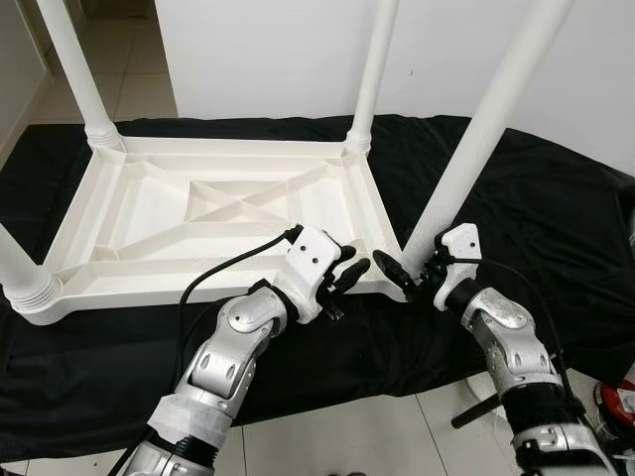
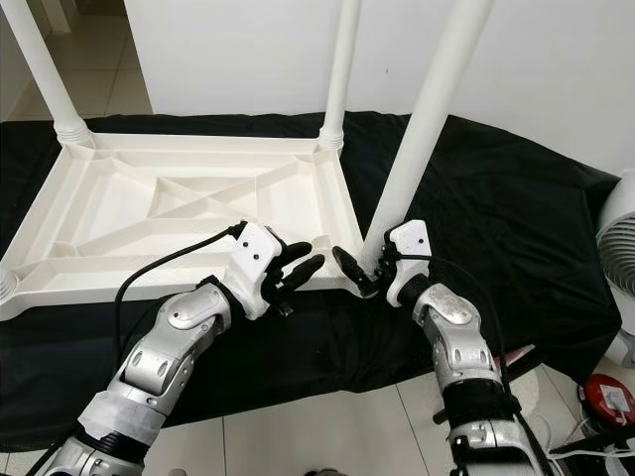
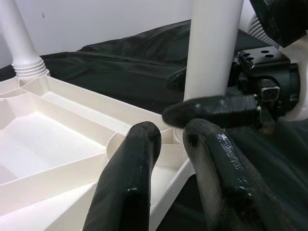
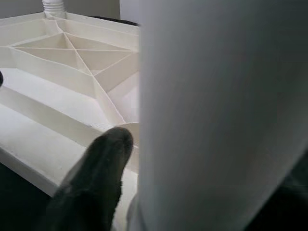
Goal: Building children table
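Note:
A white plastic table top [image 1: 149, 213] lies upside down on a black cloth. Three legs stand in its corners: far left [image 1: 69, 59], far right [image 1: 372, 69], near left [image 1: 20, 273]. The fourth leg [image 1: 476, 139] leans over the near right corner socket. My right gripper [image 1: 412, 270] is shut on this leg just above its base; in the right wrist view the leg [image 4: 216, 110] sits against one finger [image 4: 96, 178]. My left gripper [image 1: 352, 270] hovers open beside that corner, holding nothing, and its fingers [image 3: 130, 183] point at the leg [image 3: 211, 48].
The black cloth [image 1: 556, 208] covers a work table under the table top, and its front edge meets pale tiles [image 1: 367, 436]. A white wall stands behind. A white fan [image 2: 620, 238] and a red object [image 2: 607, 397] are at the right. A black cable [image 1: 213, 278] loops from my left wrist.

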